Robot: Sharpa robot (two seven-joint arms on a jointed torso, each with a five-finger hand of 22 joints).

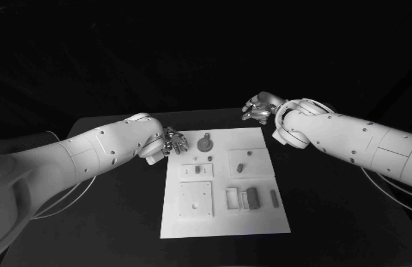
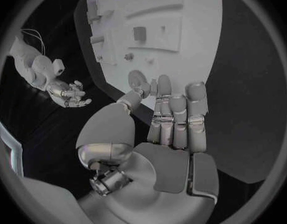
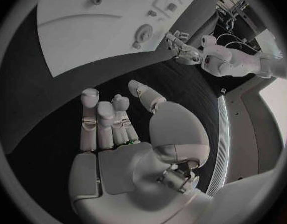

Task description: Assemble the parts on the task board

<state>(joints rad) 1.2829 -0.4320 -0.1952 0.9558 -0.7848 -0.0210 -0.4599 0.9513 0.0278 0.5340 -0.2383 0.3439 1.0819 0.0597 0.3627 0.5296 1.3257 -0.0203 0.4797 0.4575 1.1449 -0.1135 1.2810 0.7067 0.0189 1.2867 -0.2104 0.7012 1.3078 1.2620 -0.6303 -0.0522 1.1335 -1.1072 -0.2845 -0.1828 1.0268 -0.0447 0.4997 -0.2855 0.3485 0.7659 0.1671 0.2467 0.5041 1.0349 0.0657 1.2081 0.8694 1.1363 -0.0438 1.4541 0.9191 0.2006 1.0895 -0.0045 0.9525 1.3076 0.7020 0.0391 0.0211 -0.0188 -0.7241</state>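
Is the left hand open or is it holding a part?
Mostly closed. No part can be seen in the left hand; its fingers are bent near the edge of the white board.

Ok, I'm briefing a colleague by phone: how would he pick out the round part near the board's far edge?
Start at the white rectangular task board in the middle of the black table. Go to its far edge, beside the left hand. The dark round disc-shaped part lies there; its neighbours are smaller pegs and rectangular blocks, and it alone is round and wide.

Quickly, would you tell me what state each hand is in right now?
Left hand: mostly closed, no part to be seen in it, at the task board edge.
Right hand: open, holding nothing, over the table.
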